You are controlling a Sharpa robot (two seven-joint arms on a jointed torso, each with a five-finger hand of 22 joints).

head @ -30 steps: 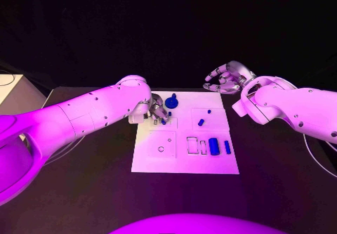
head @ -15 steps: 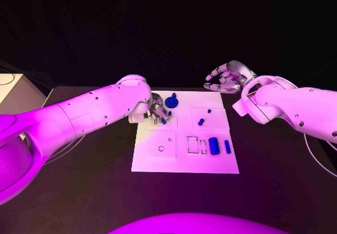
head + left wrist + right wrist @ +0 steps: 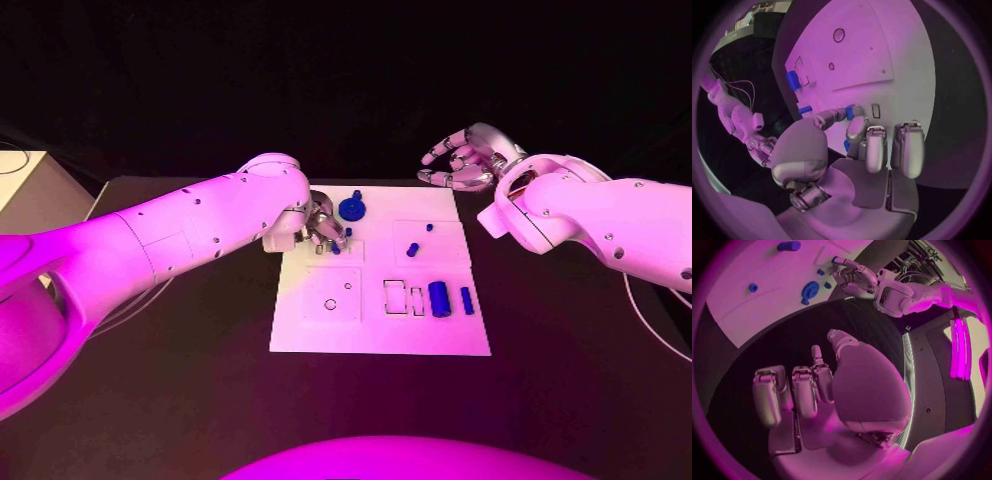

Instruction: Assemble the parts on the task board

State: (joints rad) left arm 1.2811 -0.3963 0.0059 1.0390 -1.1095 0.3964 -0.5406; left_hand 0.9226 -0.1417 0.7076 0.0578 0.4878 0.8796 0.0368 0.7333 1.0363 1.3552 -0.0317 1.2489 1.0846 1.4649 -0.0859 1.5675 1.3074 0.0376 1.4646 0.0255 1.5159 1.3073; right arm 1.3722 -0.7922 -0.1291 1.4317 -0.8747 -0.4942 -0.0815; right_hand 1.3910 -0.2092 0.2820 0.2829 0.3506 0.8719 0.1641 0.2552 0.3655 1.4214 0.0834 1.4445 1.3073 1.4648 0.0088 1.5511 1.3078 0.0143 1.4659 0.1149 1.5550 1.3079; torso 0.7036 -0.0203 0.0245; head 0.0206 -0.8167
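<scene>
White task board [image 3: 378,340] showed no change: left robot hand [image 3: 320,228] still pinched a small blue part [image 3: 338,247] (board's 11 o'clock); right robot hand [image 3: 464,160] stayed open, idle.

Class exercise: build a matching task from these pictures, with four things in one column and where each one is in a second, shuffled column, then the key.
Things:
1. left hand
2. right hand
3. large blue cylinder
4. blue gear-shaped part

Places:
A. beyond the task board's far right corner
B. near the board's far edge
C. over the board's far left part
D. right half of the board, nearer row

Pairs: 1-C, 2-A, 3-D, 4-B
</scene>
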